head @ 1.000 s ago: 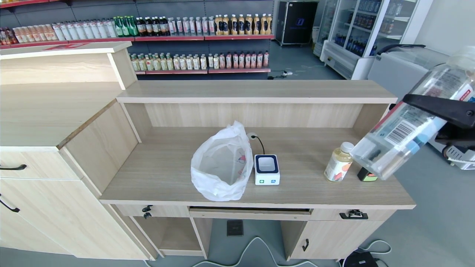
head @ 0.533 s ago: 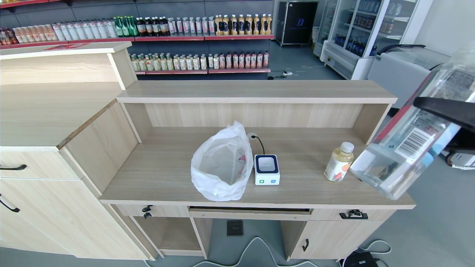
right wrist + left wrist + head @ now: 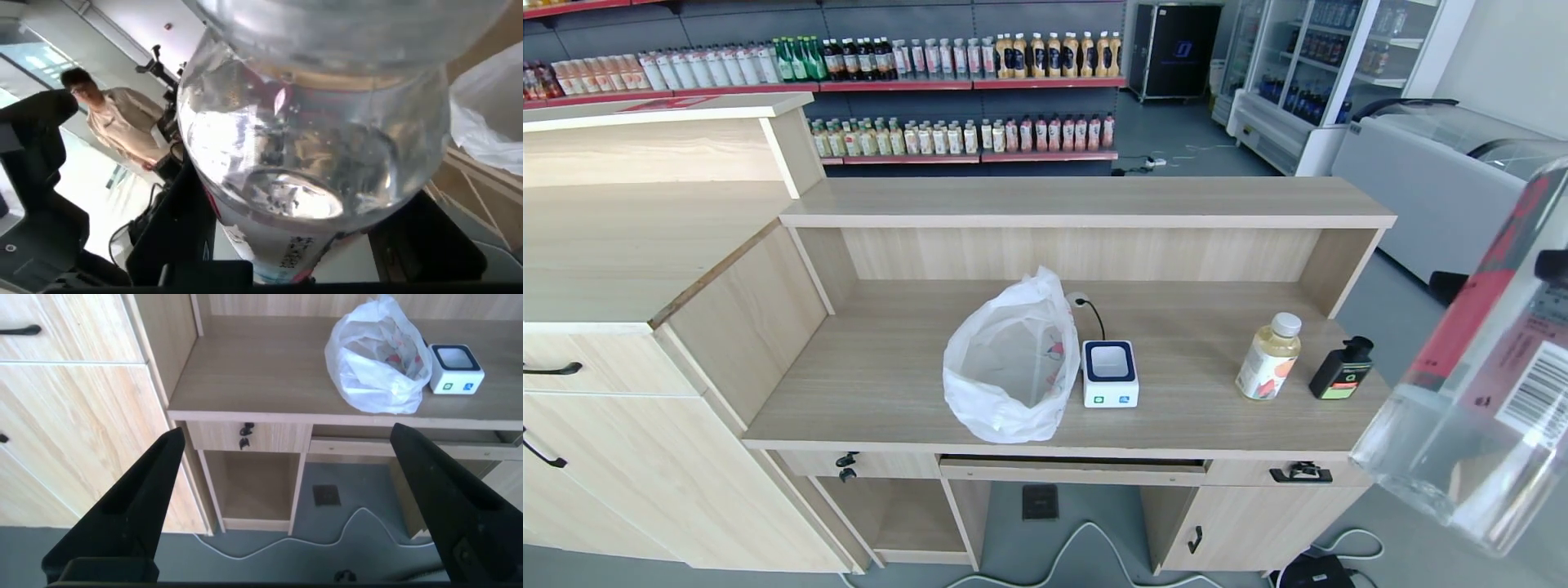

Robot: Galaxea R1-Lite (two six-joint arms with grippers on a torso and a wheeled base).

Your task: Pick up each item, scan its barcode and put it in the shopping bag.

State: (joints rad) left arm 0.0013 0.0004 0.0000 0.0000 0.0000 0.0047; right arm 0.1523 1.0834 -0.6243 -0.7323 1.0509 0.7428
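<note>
The robot's left gripper [image 3: 288,433] ends in two matte black fingers [image 3: 131,514], flat, broad at the base and tapering to blunt tips; the right gripper [image 3: 302,229] shows the same plain black finish on its thick, smooth-edged fingers [image 3: 176,233]

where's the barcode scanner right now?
Head view: the scanner sits on the counter, just right of the shopping bag; the yellow bottle stands farther right.

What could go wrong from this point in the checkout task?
The clear plastic bottle with the red label, held tilted in the right gripper, may slip and fall.
Swinging it to the white scanner box could topple the pale yellow drink bottle or small black bottle between.
</note>
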